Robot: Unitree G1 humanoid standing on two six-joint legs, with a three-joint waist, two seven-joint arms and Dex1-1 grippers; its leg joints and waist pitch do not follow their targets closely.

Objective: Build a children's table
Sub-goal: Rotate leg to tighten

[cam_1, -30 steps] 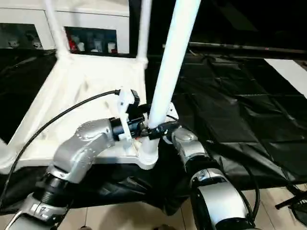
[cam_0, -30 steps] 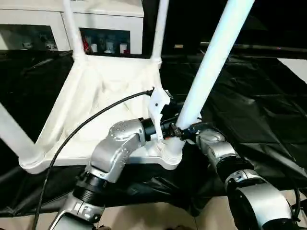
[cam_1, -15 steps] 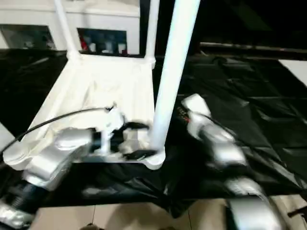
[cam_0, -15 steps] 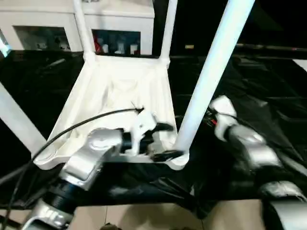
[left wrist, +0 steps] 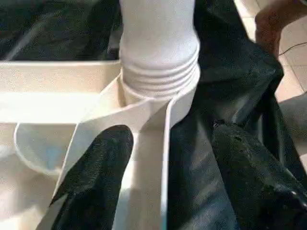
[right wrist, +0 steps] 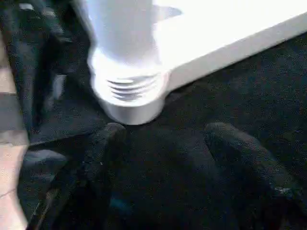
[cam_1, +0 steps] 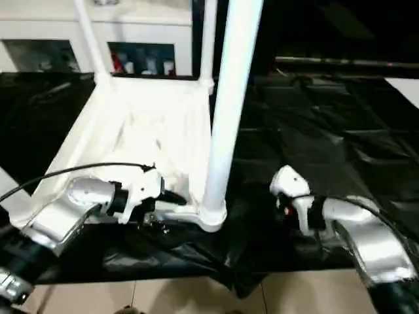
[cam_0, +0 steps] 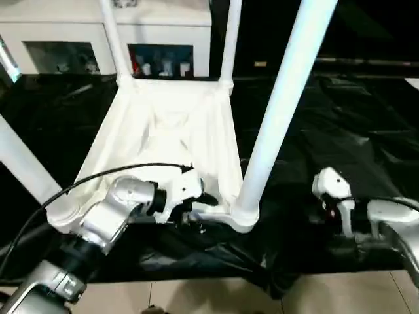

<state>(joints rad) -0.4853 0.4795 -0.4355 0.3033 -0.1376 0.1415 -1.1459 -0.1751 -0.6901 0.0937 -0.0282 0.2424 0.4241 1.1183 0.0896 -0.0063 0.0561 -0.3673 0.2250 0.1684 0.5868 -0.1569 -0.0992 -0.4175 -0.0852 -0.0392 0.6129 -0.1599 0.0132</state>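
Note:
The children's table lies upside down on black sheeting, its white tabletop (cam_0: 163, 131) showing the ribbed underside. Legs stand in its corners: the near-right leg (cam_0: 281, 111), the near-left leg (cam_0: 23, 167) and two far legs (cam_0: 110, 39) (cam_0: 229, 39). The near-right leg's threaded end (left wrist: 160, 72) sits in its corner socket (cam_0: 243, 216). My left gripper (left wrist: 168, 182) is open and straddles the tabletop's rim beside that socket, one finger (left wrist: 96, 177) inside and the other over the sheeting. My right gripper (right wrist: 168, 158) is open and empty, a little to the right of the same socket (right wrist: 129, 96).
The big table under black sheeting (cam_0: 340, 118) spreads to both sides and its front edge hangs over a tiled floor (cam_0: 216, 297). A white cabinet (cam_0: 157, 26) with small items on a shelf stands behind. My left arm's cable (cam_0: 98, 180) crosses the tabletop's near edge.
My right gripper has come off the near-right leg and drawn back to the right. My left gripper has dropped to the rim by the socket and its jaws have narrowed. The camera has shifted.

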